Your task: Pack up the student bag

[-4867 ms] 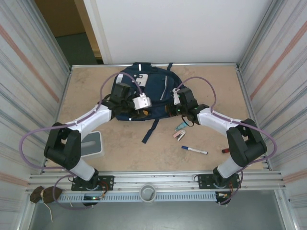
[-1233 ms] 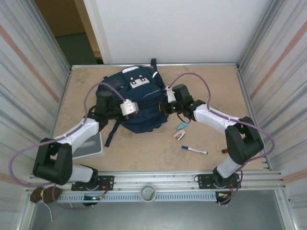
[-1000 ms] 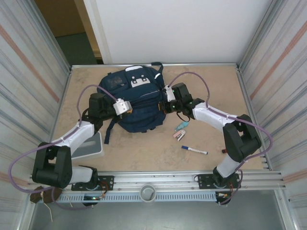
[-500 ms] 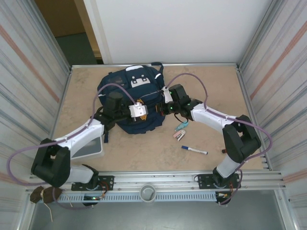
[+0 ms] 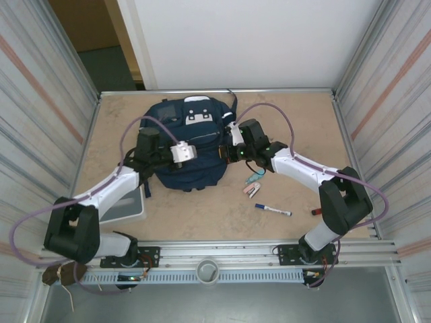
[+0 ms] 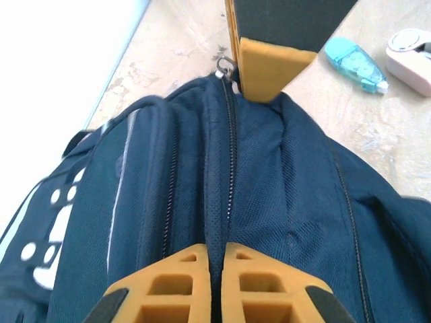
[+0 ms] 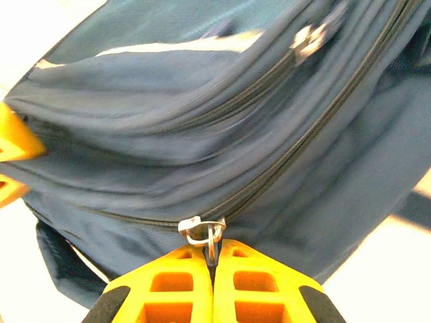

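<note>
Two pinches: left gripper (image 6: 215,251) nips student bag (image 6: 289,202) fabric; right gripper (image 7: 213,252) nips zipper pull (image 7: 204,229).

The student bag (image 5: 196,169) is navy with white patches (image 5: 197,117)

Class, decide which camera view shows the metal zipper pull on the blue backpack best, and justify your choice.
Right wrist: the zipper pull sits large and close, pinched in the right gripper. The left wrist view shows it small, at the far end of the student bag. In the top external view it is too small to make out.
</note>
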